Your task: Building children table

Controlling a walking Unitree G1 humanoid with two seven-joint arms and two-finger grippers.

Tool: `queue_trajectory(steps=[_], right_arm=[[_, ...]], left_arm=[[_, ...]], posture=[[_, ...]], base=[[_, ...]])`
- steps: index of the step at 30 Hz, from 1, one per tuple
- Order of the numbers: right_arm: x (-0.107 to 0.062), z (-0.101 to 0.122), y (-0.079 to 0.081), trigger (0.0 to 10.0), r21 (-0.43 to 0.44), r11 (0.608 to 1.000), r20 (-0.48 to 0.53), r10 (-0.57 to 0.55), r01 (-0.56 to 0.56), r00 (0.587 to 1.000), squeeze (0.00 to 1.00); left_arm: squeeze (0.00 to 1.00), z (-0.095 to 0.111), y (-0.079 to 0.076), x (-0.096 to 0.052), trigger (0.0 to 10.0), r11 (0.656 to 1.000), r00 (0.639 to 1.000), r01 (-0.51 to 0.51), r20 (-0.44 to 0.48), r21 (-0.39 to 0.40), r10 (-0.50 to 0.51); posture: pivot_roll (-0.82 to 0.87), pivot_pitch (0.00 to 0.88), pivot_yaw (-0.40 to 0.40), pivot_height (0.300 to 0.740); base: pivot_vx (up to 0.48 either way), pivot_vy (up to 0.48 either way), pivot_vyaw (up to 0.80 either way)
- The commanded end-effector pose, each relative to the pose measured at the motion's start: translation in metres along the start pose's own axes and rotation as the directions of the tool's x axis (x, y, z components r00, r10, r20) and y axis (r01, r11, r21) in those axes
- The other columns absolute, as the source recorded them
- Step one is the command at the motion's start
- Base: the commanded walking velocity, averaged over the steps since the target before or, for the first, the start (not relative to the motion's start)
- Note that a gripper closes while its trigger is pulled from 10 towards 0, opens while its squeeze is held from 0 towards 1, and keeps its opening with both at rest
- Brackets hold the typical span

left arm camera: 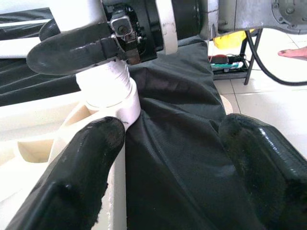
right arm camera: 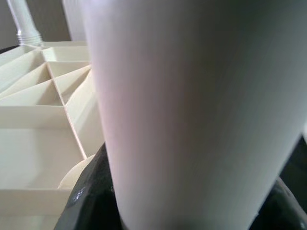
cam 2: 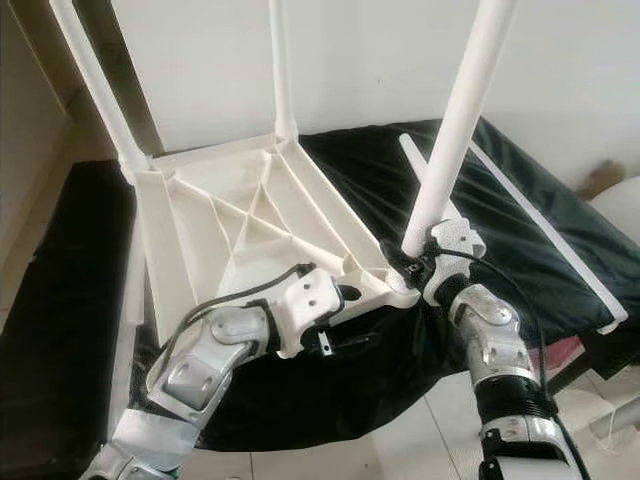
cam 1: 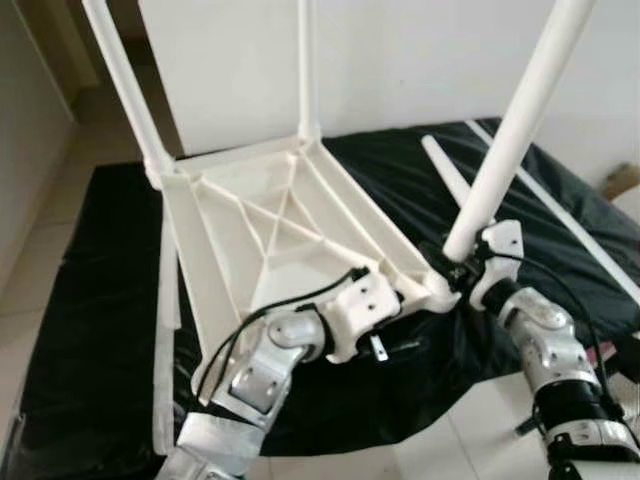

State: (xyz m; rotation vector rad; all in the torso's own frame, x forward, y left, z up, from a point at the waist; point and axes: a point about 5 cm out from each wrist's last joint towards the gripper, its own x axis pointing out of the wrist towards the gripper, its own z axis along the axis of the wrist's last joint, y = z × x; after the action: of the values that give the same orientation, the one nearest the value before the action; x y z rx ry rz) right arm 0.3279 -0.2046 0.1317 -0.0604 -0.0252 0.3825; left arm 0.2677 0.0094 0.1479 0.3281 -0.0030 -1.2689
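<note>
Left wrist view shows the left gripper (left arm camera: pixel 165 158) spread wide beside the ribbed white plastic tabletop's (cam 1: pixel 270 225) near corner socket (left arm camera: pixel 112 98). Right gripper (cam 2: pixel 420 262) clamps the third round white leg (cam 2: pixel 455 120) there; two far legs (cam 1: pixel 125 85) stand fitted, a fourth leg (cam 1: pixel 452 185) lies on the black cloth (cam 1: pixel 90 300).

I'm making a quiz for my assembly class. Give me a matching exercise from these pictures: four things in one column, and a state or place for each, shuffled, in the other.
Things:
1. tabletop
2. table leg
3. loose leg
4. left gripper

States or places:
A. lies on the black cloth
B. held by the right gripper at a corner socket
C. open, beside that socket
D. upside down, ribs showing

Pairs: 1-D, 2-B, 3-A, 4-C
</note>
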Motion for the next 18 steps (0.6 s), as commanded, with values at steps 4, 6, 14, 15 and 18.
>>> queue_trajectory(steps=[4, 6, 14, 15, 18], right_arm=[[-0.006, -0.026, 0.003, 10.0, 0.01, 0.997, -0.128, -0.072, 0.074, 0.989, 0.0], [-0.007, -0.027, 0.008, 10.0, 0.015, 0.987, -0.148, -0.159, 0.163, 0.976, 0.0], [-0.008, -0.024, 0.021, 10.0, 0.051, 0.95, -0.169, -0.295, 0.307, 0.94, 0.0], [-0.009, -0.023, 0.028, 10.0, 0.064, 0.936, -0.164, -0.331, 0.345, 0.929, 0.0], [-0.015, -0.022, 0.046, 10.0, 0.114, 0.864, -0.164, -0.471, 0.491, 0.867, 0.0]], left_arm=[[0.0, 0.0, 0.001, 0.0, 10.0, 0.998, 0.998, -0.055, -0.008, 0.001, 0.055], [0.0, -0.001, 0.0, 0.0, 10.0, 0.999, 0.998, -0.054, -0.011, 0.006, 0.054], [0.0, 0.001, 0.0, 0.0, 10.0, 0.999, 0.999, -0.048, -0.009, 0.011, 0.048], [0.0, 0.001, 0.0, 0.001, 10.0, 0.999, 0.999, -0.045, -0.008, 0.012, 0.046], [0.0, 0.001, 0.001, 0.001, 10.0, 0.999, 0.999, -0.05, -0.005, 0.012, 0.05]], posture=[[-0.05, 0.0, 0.014, 0.74], [-0.05, 0.0, 0.014, 0.74], [-0.06, 0.0, 0.018, 0.74], [-0.06, 0.0, 0.018, 0.74], [-0.05, 0.0, 0.006, 0.74]], base=[[0.0, 0.0, 0.0], [0.0, 0.0, 0.0], [0.0, 0.0, 0.0], [0.0, 0.0, 0.0], [0.0, 0.0, 0.0]])
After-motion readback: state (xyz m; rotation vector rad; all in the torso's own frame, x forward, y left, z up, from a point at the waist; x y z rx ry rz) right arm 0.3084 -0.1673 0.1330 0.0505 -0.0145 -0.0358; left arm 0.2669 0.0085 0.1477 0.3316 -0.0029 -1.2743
